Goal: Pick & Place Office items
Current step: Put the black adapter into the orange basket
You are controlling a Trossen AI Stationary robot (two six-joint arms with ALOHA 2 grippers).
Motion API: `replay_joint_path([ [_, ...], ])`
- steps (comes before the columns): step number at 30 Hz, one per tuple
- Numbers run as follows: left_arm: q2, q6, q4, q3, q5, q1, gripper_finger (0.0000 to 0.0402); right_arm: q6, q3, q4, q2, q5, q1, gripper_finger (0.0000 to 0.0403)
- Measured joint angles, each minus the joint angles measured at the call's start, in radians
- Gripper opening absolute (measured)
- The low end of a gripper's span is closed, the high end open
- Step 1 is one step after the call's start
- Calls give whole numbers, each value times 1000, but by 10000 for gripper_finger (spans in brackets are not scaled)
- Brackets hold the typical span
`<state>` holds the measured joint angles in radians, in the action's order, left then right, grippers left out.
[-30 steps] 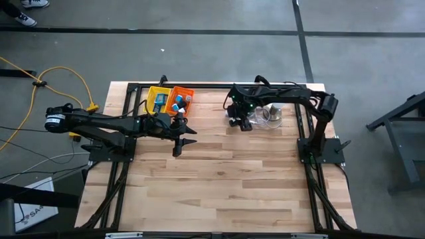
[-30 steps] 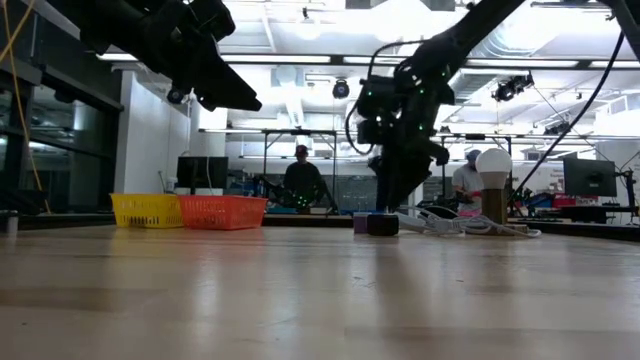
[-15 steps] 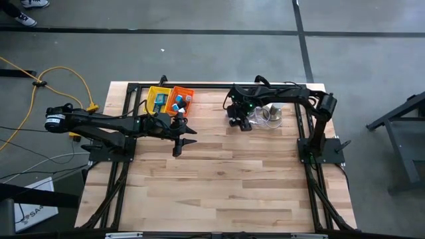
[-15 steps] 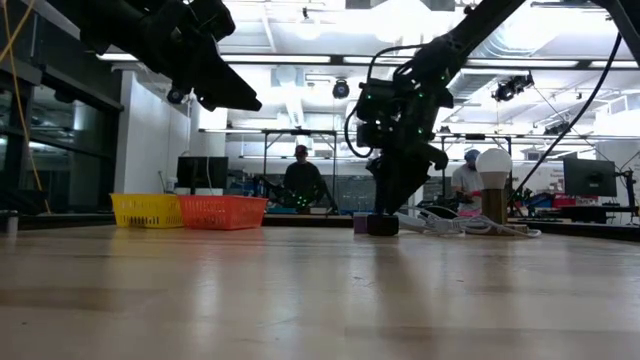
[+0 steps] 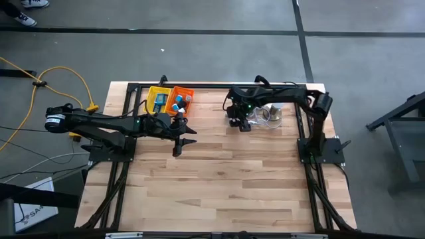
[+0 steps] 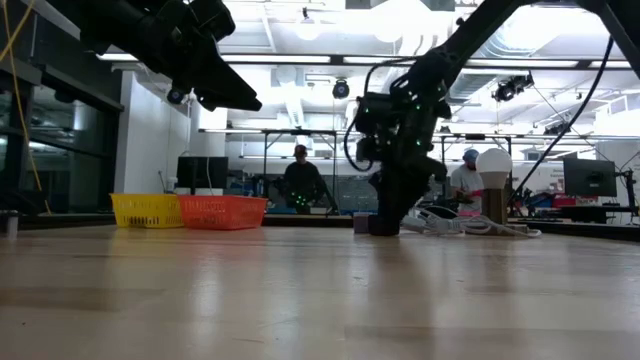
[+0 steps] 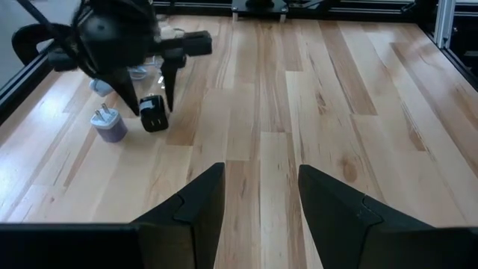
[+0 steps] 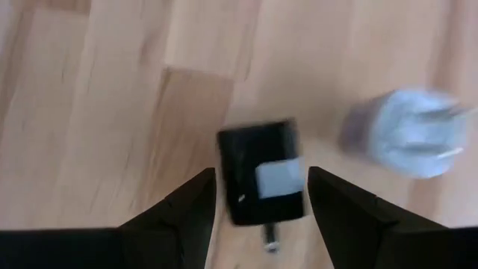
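A black block with a pale label (image 8: 261,172) lies flat on the wood near the table's far edge; it also shows in the left wrist view (image 7: 153,114). My right gripper (image 8: 261,179) is open and points down over it, one finger on each side with narrow gaps; it also shows from above (image 5: 242,123) and at table height (image 6: 383,215). A lavender plug adapter (image 8: 403,134) lies beside the block. Several small blue, white and black pieces sit in the yellow basket (image 5: 158,99) and the orange basket (image 5: 180,99). My left gripper (image 5: 184,141) hovers open, high above the table's middle-left.
A round white light bulb (image 6: 493,163) and a white cable (image 6: 450,224) lie just right of the right gripper, by a clear object (image 5: 269,114). The two baskets stand at the far edge, left of centre. Bare wood (image 5: 226,179) fills the near half. People stand in the room behind.
My right gripper has come down toward the table and now stands around the black block. The left arm has kept still.
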<state>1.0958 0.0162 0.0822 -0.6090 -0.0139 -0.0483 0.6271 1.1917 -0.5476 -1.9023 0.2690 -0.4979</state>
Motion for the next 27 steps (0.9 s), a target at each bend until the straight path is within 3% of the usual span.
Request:
replay_joint_path([
  [12,0,3,0,0,0,0,166,-6,-1,-1,-10,-8,2,197],
  [21,0,3,0,0,0,0,166,-22,-1,-2,-9,-8,2,147],
  [27,0,3,0,0,0,0,166,-25,-1,-3,-9,-8,2,150],
])
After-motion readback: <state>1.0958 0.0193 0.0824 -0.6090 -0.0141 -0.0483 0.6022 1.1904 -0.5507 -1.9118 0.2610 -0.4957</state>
